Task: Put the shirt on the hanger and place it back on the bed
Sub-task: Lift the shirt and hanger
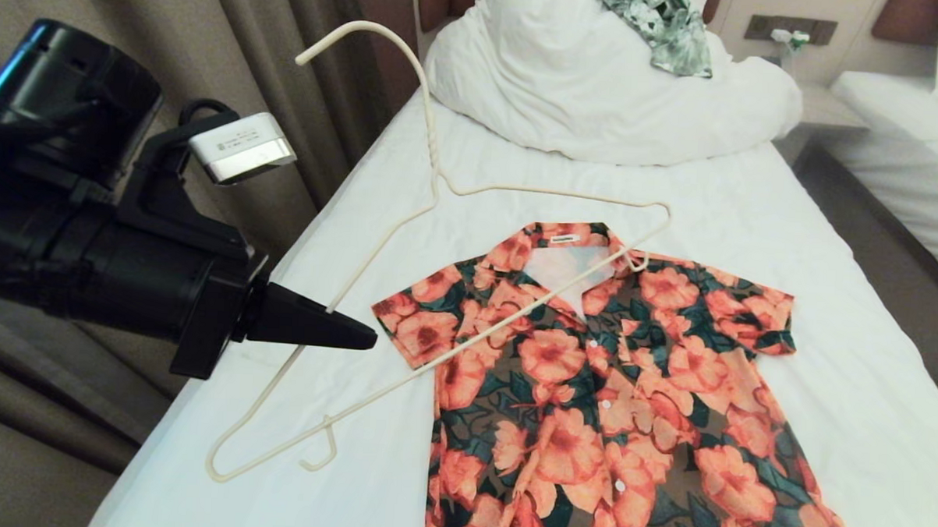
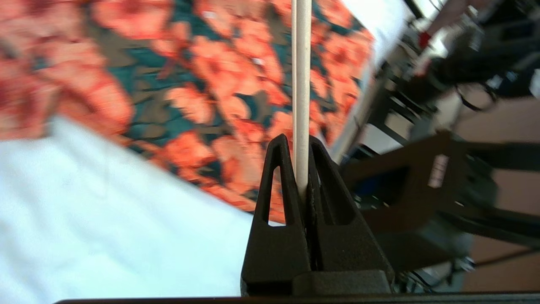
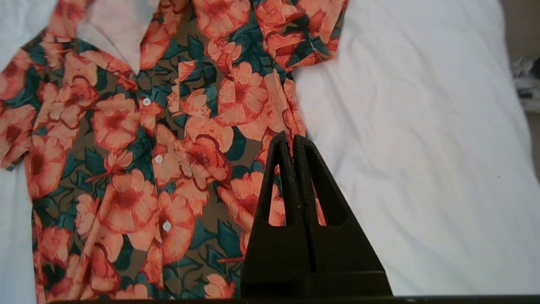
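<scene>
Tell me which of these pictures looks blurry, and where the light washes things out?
Left wrist view: the shirt is smeared and soft, while the left claw and hanger stay fairly sharp. Right wrist view: crisper, though the bed sheet glows pale. Head view: sharp, with the pillow nearly overexposed.

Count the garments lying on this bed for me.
2: the floral shirt flat on the sheet, and a green leafy-print garment atop the duvet. Others could be hidden.

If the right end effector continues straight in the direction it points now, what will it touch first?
Most likely the shirt: the shut right end effector points at the flowered fabric near the shirt's side edge, with the white bed just beside it. How far above the cloth it hangs is unclear.
</scene>
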